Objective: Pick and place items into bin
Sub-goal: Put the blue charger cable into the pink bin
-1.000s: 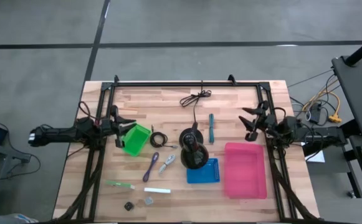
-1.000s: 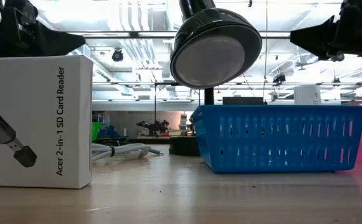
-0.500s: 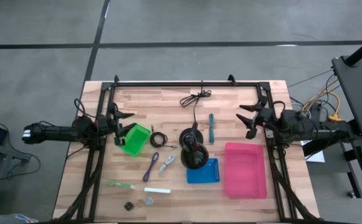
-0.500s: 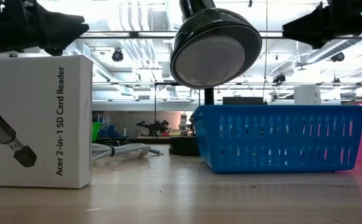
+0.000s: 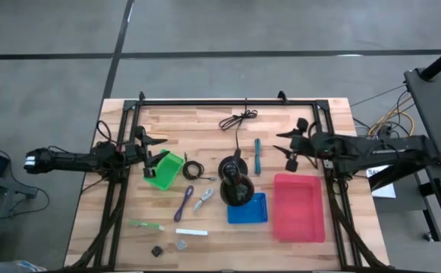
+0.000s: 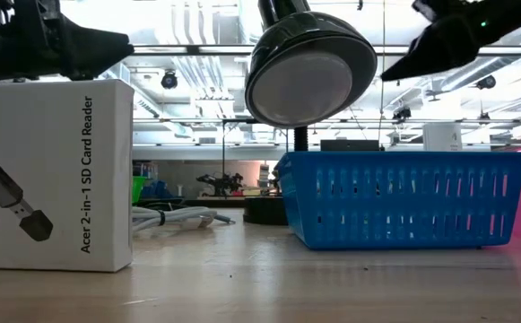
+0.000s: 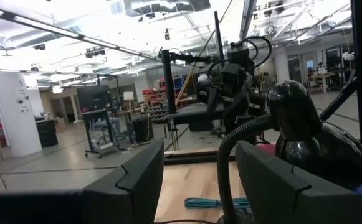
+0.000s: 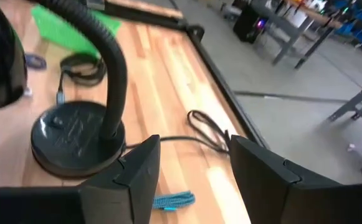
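Observation:
The items lie loose on the wooden table: a teal cable bundle, a black cable coil (image 5: 196,170), a purple tool (image 5: 184,202), a green stick (image 5: 146,225), a white stick (image 5: 191,232) and two tiny cubes (image 5: 156,251). My left gripper (image 5: 150,150) hovers open at the table's left side, beside the green bin (image 5: 165,169). My right gripper (image 5: 290,149) hovers open at the right side, above the table beyond the pink bin (image 5: 299,206). Its wrist view shows the teal bundle's end (image 8: 171,200) below the open fingers (image 8: 137,171). Neither gripper has anything between its fingers.
A black gooseneck lamp stand (image 5: 235,182) stands mid-table, next to the blue bin (image 5: 247,208). A long black cord (image 5: 237,120) lies at the far edge. In the low view, a white card-reader box (image 6: 49,175) stands at the near left. A black frame rails the table.
My right gripper has gone toward the table's left, nearer the lamp stand and the teal cable bundle, has sunk a little, and has tipped from about level to slanting down. It stays open.

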`<action>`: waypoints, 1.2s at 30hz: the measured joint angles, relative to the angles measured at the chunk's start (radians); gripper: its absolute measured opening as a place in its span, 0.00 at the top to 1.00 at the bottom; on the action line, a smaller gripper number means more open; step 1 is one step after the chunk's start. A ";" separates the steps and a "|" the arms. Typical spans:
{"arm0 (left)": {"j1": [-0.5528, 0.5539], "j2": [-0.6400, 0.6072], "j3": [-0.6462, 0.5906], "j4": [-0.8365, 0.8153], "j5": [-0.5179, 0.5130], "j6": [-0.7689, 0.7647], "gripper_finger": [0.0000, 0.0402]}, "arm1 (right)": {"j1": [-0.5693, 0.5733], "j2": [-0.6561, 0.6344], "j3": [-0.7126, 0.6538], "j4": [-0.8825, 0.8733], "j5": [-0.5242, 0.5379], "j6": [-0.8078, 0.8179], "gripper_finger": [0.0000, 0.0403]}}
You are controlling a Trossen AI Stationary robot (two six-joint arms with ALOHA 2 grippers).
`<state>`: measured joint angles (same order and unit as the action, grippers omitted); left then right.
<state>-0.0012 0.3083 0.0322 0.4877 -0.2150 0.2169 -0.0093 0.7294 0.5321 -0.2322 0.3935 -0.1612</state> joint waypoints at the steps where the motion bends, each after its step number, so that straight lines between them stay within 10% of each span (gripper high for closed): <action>1: 0.000 0.002 0.000 0.000 0.000 0.000 0.54 | 0.000 0.026 0.006 0.000 0.000 0.000 0.56; 36: 0.000 0.012 0.001 0.001 0.001 0.000 0.54 | -0.126 0.485 0.118 -0.027 0.079 0.073 0.60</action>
<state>-0.0010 0.3202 0.0334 0.4889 -0.2138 0.2165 -0.1358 1.2147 0.6501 -0.2589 0.4721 -0.0877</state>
